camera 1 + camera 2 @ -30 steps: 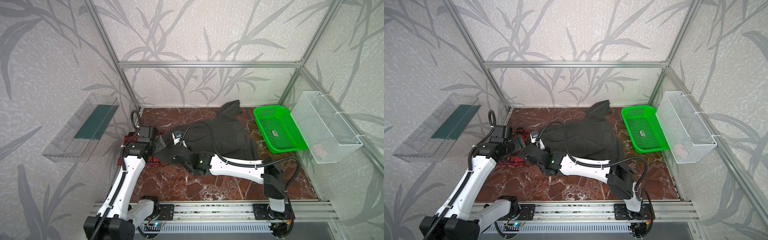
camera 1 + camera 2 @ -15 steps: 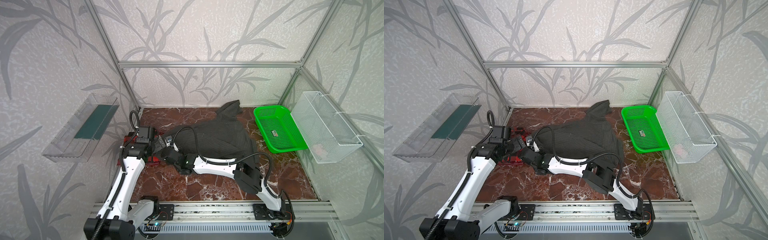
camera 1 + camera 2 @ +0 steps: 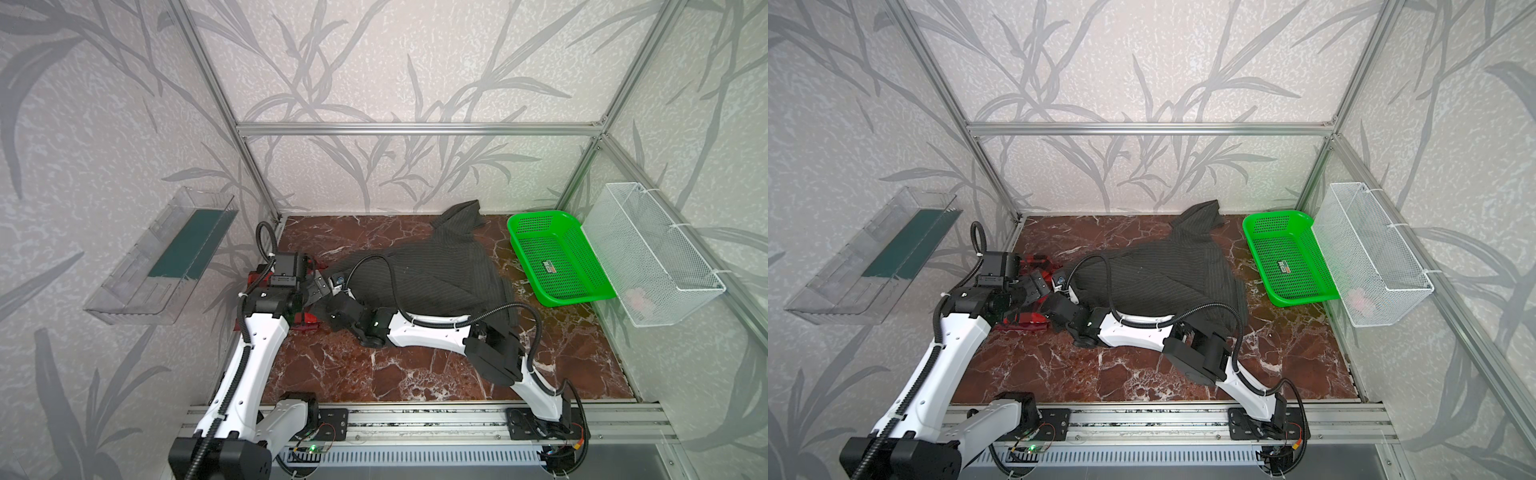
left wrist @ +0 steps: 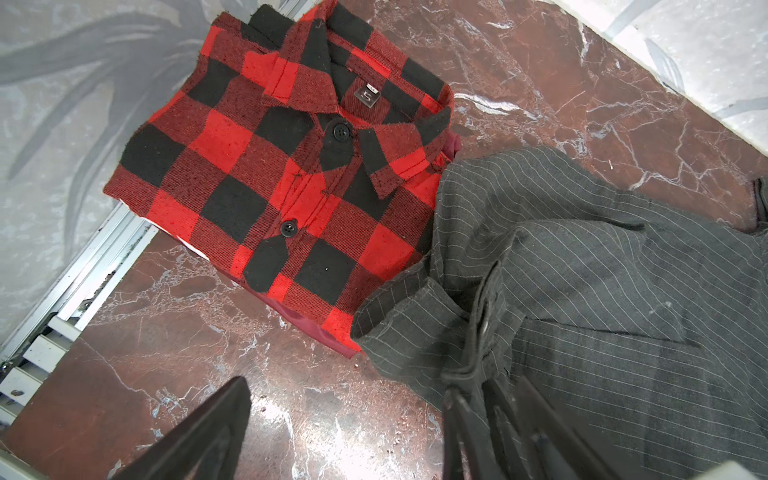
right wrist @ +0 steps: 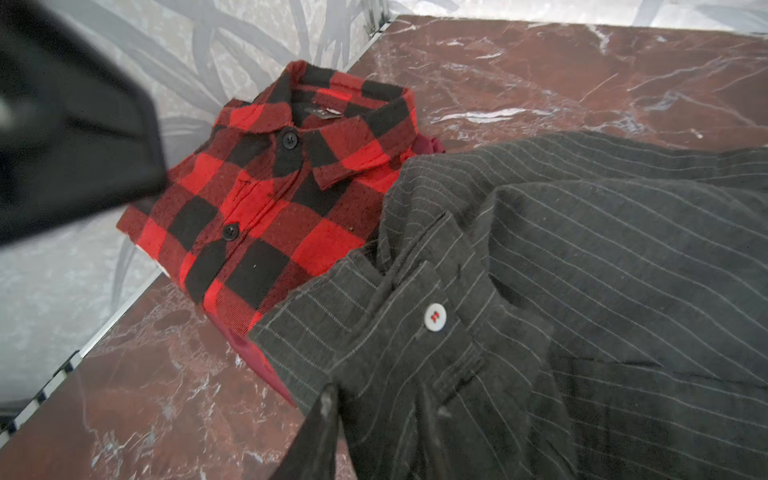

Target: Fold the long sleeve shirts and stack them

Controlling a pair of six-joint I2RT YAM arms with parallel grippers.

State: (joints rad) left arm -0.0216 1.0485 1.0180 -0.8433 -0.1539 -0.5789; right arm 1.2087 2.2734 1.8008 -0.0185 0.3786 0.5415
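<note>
- Leaf-patterned grey walls (image 3: pixel 374 83) enclose a red-brown marble table (image 3: pixel 374 374). A folded red-and-black buffalo plaid button-up shirt (image 4: pixel 282 174) lies at the table's edge, against one wall.
- An unfolded dark charcoal pinstriped cloth shirt (image 3: pixel 436 270) stretches lengthwise away from the plaid shirt across the table. Its white-buttoned cuff (image 5: pixel 399 316) overlaps the plaid shirt's corner.
- Both arms meet at that cuff, just beside the plaid shirt, so either could work it. The right one sits more squarely on the cloth.
- On the left tool (image 4: pixel 347 388) the jaws are spread wide and grip nothing. One finger is over bare table near the plaid shirt, the other over charcoal cloth.
- On the right tool (image 5: pixel 378 403) the fingers sit at the sleeve just behind the cuff. One finger blends into the dark cloth, so it cannot be told whether the tool pinches the sleeve or has let go.
- Likely next need: draw the cuff off the plaid shirt before folding.
</note>
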